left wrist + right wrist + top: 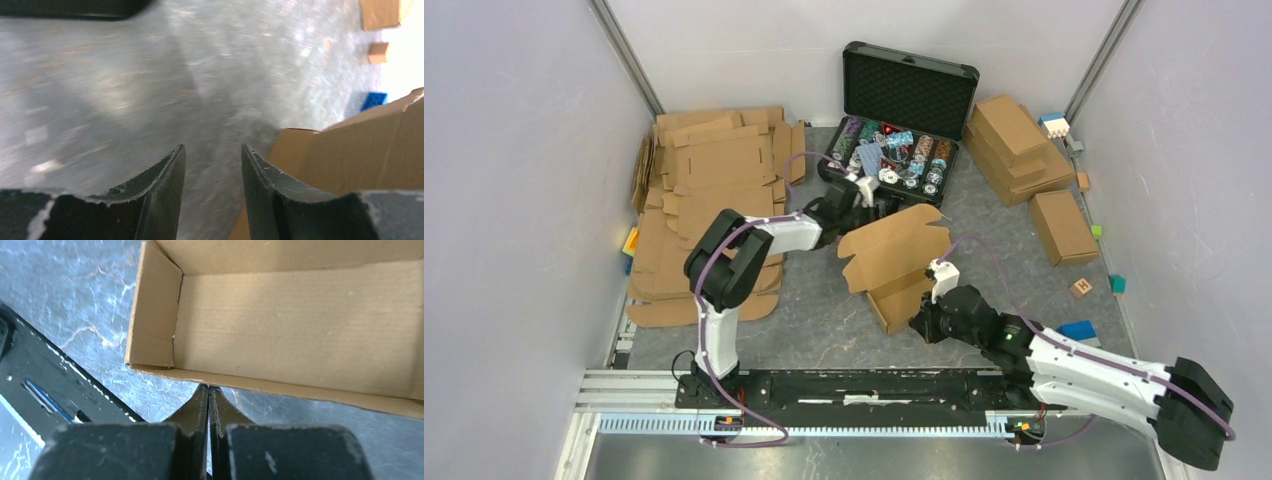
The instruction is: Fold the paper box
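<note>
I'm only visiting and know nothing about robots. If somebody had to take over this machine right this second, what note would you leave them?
Left claw: open and empty, beside the paper box, close to its raised lid.
Right claw: shut, holding nothing, tips at the outside of the box's near wall; I cannot tell whether they touch it.
Done: the side wall and the near wall stand up, so the bottom is already a tray.
Left: the lid stands open; it probably needs bringing down and tucking in.
</note>
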`<state>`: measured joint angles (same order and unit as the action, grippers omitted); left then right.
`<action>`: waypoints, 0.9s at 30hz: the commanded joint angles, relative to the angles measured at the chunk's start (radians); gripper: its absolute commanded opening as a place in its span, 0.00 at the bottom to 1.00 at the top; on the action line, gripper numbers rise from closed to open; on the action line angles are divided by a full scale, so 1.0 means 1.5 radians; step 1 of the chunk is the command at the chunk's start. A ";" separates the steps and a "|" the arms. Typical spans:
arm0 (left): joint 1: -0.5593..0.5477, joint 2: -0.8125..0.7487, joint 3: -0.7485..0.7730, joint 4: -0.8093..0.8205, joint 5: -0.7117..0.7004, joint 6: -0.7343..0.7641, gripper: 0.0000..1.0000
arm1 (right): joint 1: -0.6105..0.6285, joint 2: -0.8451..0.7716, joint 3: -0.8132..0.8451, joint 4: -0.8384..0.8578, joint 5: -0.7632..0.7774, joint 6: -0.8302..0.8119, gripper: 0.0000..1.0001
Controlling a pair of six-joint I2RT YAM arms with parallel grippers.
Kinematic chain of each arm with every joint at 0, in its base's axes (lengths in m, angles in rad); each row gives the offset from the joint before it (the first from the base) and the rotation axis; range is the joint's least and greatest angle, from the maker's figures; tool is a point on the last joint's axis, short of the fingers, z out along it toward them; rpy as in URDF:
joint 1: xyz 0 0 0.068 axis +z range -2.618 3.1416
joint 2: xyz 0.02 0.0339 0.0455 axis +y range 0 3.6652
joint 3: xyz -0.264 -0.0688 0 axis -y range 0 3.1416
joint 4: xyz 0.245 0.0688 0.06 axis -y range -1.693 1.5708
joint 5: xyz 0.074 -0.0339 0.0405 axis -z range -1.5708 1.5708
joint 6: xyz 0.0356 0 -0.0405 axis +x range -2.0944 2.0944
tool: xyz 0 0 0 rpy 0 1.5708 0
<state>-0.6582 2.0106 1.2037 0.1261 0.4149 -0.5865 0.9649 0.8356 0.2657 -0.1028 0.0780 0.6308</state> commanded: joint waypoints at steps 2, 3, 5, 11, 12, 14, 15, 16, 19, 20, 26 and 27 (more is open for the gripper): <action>0.112 -0.117 -0.090 -0.034 0.015 0.045 0.52 | 0.003 -0.093 0.050 -0.093 0.129 -0.036 0.03; 0.125 -0.146 -0.109 -0.041 0.010 0.048 0.52 | 0.002 -0.106 0.061 -0.115 0.155 -0.042 0.03; 0.136 -0.206 -0.151 -0.051 -0.009 0.054 0.53 | 0.002 -0.141 0.082 -0.150 0.207 -0.067 0.05; 0.136 -0.342 -0.302 -0.002 0.000 0.018 0.53 | 0.002 -0.157 0.166 -0.198 0.301 -0.139 0.18; 0.136 -0.366 -0.327 0.016 0.002 0.008 0.53 | 0.002 -0.139 0.182 -0.205 0.313 -0.151 0.21; 0.136 -0.403 -0.378 0.058 0.017 -0.020 0.54 | -0.001 -0.094 0.217 -0.219 0.340 -0.175 0.21; 0.136 -0.418 -0.402 0.087 0.033 -0.040 0.54 | -0.002 -0.071 0.236 -0.225 0.348 -0.184 0.21; 0.136 -0.426 -0.418 0.117 0.049 -0.057 0.54 | -0.006 -0.046 0.253 -0.229 0.353 -0.194 0.21; 0.135 -0.443 -0.436 0.140 0.078 -0.077 0.54 | -0.036 0.014 0.286 -0.221 0.340 -0.223 0.27; 0.135 -0.448 -0.438 0.141 0.084 -0.080 0.54 | -0.062 0.024 0.291 -0.212 0.318 -0.231 0.29; 0.135 -0.450 -0.452 0.175 0.112 -0.092 0.54 | -0.252 0.012 0.230 -0.038 0.022 -0.280 0.92; 0.135 -0.445 -0.453 0.184 0.118 -0.096 0.54 | -0.272 0.014 0.224 -0.019 -0.002 -0.286 0.96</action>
<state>-0.4557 1.3525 0.5301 0.3027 0.5293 -0.6800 0.6640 0.8745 0.6342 -0.3214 0.3332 0.2703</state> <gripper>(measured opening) 0.543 0.889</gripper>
